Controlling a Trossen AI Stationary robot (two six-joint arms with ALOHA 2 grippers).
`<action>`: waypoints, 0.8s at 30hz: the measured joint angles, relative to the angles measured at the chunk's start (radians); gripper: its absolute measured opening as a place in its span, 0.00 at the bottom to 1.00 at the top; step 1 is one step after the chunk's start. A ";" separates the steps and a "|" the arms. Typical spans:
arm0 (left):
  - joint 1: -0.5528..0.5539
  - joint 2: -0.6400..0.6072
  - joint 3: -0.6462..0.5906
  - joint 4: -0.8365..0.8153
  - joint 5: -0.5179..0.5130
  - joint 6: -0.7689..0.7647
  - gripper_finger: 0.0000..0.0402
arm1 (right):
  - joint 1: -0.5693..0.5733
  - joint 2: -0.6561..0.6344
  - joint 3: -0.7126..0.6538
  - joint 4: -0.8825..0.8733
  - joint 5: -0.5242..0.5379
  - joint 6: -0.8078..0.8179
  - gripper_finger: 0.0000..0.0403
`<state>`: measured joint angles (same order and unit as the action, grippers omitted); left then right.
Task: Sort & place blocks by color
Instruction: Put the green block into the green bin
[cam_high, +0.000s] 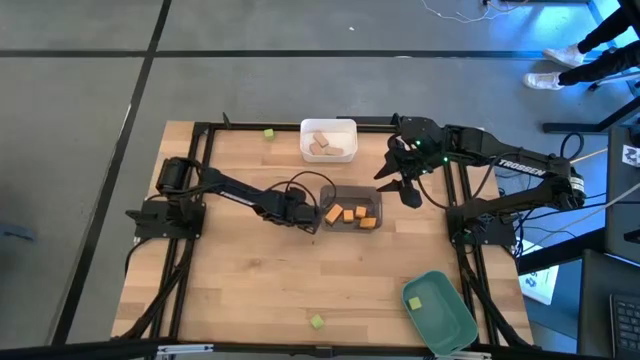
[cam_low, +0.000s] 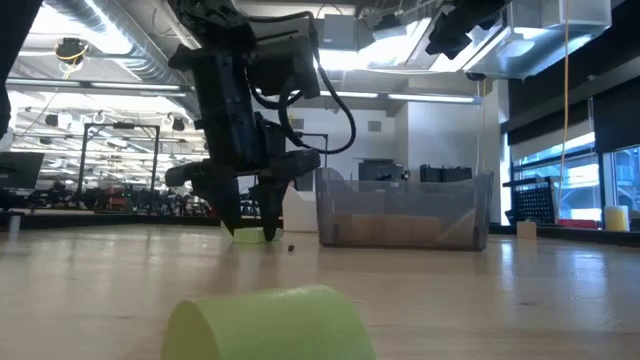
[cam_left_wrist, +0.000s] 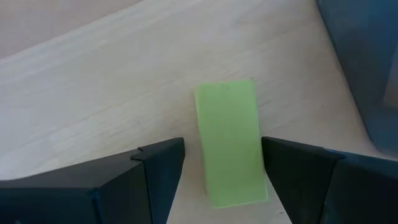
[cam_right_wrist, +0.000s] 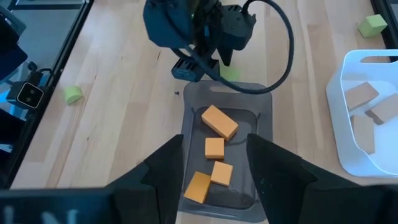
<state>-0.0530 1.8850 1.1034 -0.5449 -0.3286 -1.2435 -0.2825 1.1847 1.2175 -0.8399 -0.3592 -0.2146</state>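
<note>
Blocks lie sorted in part: four orange blocks (cam_right_wrist: 213, 149) sit inside the dark grey bin (cam_high: 351, 191), and tan blocks (cam_high: 321, 144) fill the white bin (cam_high: 328, 126) just beyond it. Beside the grey bin's left end, the left gripper (cam_left_wrist: 222, 163) is spread, its fingers either side of a light green block (cam_left_wrist: 228, 140) lying on the counter (cam_high: 250, 260), not touching it. The right gripper (cam_right_wrist: 214, 165) hangs spread above the grey bin. More green blocks (cam_high: 317, 321) lie well apart from it, as does the green bin (cam_high: 452, 322).

Four blocks (cam_high: 348, 214) lie in the middle bin (cam_high: 352, 190).
</note>
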 joint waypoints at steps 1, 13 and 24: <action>-0.002 0.000 -0.001 -0.001 -0.002 0.000 0.53 | 0.000 0.000 0.000 0.001 0.000 0.000 0.43; 0.006 0.002 -0.001 -0.080 0.051 -0.002 0.30 | 0.000 0.000 0.000 0.003 0.000 0.000 0.43; 0.002 -0.075 -0.011 -0.149 0.086 0.024 0.26 | 0.025 -0.031 0.018 0.004 0.026 0.025 0.43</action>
<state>-0.0505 1.8101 1.0929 -0.6944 -0.2430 -1.2192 -0.2574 1.1540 1.2355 -0.8358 -0.3336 -0.1891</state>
